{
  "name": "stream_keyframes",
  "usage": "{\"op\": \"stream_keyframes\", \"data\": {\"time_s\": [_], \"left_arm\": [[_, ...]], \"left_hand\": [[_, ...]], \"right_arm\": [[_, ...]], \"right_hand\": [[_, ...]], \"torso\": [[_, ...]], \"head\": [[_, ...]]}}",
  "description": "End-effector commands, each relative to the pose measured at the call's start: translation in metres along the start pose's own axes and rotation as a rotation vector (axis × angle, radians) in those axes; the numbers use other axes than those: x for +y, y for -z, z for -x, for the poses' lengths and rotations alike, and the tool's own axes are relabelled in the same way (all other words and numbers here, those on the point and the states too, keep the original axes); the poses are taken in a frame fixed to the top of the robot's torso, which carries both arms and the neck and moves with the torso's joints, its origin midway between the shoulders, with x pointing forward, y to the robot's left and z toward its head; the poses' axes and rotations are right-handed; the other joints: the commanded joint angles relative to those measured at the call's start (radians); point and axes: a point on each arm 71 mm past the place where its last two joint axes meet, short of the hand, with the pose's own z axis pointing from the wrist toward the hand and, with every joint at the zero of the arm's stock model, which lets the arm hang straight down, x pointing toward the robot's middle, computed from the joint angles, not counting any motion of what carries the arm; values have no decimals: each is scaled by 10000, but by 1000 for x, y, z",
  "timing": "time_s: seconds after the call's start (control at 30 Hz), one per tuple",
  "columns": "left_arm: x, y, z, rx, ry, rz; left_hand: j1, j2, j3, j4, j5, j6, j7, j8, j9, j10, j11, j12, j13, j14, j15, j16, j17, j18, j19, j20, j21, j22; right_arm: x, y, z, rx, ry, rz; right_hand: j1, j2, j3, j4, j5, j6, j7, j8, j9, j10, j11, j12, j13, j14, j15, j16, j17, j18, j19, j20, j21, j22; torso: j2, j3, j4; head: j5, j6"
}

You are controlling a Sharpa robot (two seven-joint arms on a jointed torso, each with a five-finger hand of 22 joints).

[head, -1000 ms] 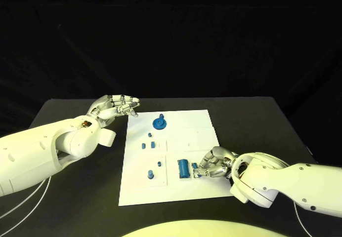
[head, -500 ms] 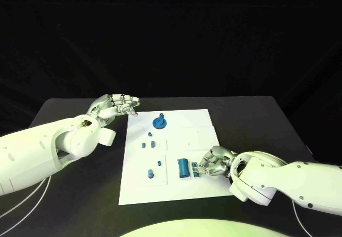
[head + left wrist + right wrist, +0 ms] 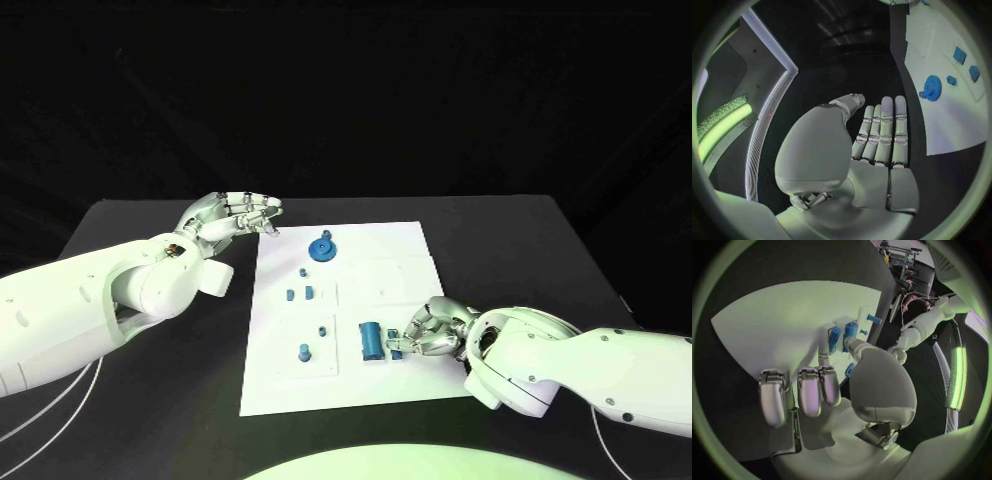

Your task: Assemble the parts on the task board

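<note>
White task board [image 3: 389,385], right hand [image 3: 427,335] touching blue cylinder [image 3: 371,340]

Matt white task board [image 3: 389,380], glossy blue parts [image 3: 371,340]

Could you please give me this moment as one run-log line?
left hand: open, off board | right hand: at blue cylinder, hold unclear | task board: assembly unfinished

Lighting: dim room, black backdrop; overhead light falls brightest on my flat white rectangular task board [image 3: 346,320], the matte black counter [image 3: 548,260] staying dark. Glare: bright green-lit strips at both wrist circles' rims. Shadows: soft, beneath my arms. Distortion: fisheye bends straight edges. Focus: head view slightly soft.
</note>
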Motion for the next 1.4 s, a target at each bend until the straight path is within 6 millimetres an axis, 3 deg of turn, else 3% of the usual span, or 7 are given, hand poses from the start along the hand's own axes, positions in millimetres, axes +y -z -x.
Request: {"op": "stream_keyframes", "data": {"time_s": [0.03,0.53,0.77,1.4], "left_arm": [[0,0,-2,162,83,-29],[0,1,-1,129,69,-8],[0,0,-1,141,72,-11],[0,0,-1,142,72,-4]], "left_hand": [[26,-8,44,-9,39,-73,96,27,-5,-54,11,70,-6,-67,4,38,11,71,-65,0,-11,15],[26,-8,44,-9,39,-73,96,27,-5,-54,11,70,-6,-67,4,38,11,71,-65,0,-11,15],[26,-8,44,-9,39,-73,96,27,-5,-54,11,70,-6,-67,4,38,11,71,-65,0,-11,15],[11,-2,53,0,40,-90,99,38,-9,-74,14,88,-10,-79,8,51,8,71,-76,5,-10,31]], "right_arm": [[0,2,-1,292,339,286],[-9,9,2,653,617,431],[-9,8,2,671,646,448],[-8,-5,3,344,807,241]], "right_hand": [[150,-38,-90,-53,-35,-10,22,-6,21,648,42,30,2110,803,34,-25,1476,-142,1046,16,46,2632],[745,-139,-337,-322,-10,-17,22,-26,55,655,41,43,2122,809,32,-16,1506,-142,1046,11,46,2632],[773,-132,-345,-329,-9,-14,24,-28,56,658,41,50,2126,810,32,-13,1513,-142,1046,11,46,2632],[961,162,-317,-291,2,48,-9,-26,72,668,16,68,2139,813,16,-8,1527,-142,1046,3,46,2632]], "torso": [[-1,0,4],[5,4,-13],[5,9,11],[2,-5,9]], "head": [[8,7],[32,30],[29,11],[28,-7]]}}
